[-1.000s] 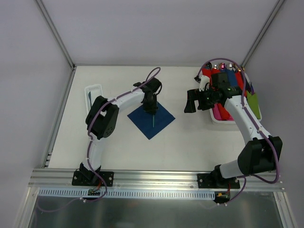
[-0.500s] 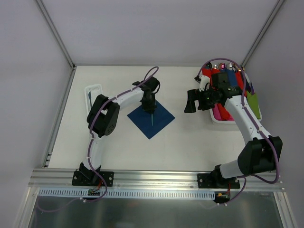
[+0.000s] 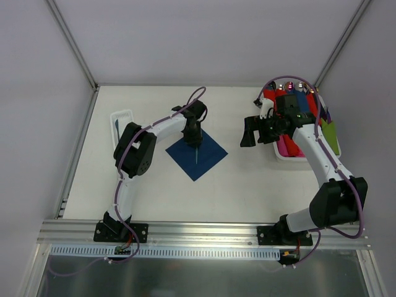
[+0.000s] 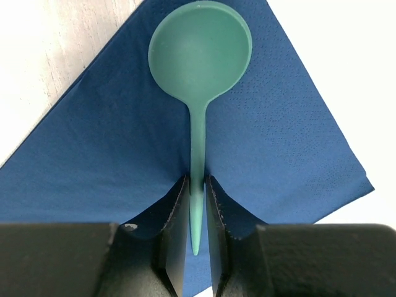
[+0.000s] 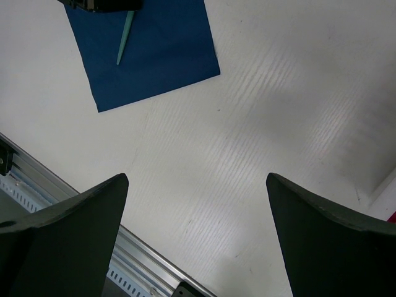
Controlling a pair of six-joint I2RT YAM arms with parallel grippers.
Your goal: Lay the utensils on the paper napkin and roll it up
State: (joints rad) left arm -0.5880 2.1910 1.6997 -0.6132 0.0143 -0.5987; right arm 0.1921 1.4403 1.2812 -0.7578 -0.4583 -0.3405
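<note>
Lying along the napkin [image 4: 111,154] diagonal, the spoon [image 4: 199,55] points bowl-first away from left fingers [image 4: 176,241], grip unclear.

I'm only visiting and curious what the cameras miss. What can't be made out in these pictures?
- Left wrist view: whether the left gripper pinches the spoon handle or merely flanks it.
- Top view: right arm covers some rolls in the bin.
- Right wrist view: left gripper hides the spoon's bowl.

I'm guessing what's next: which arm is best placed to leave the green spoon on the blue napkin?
Left arm, probably: its jaws flank the spoon, right over the napkin. The right arm has its jaws hanging open, off beside the bin.
</note>
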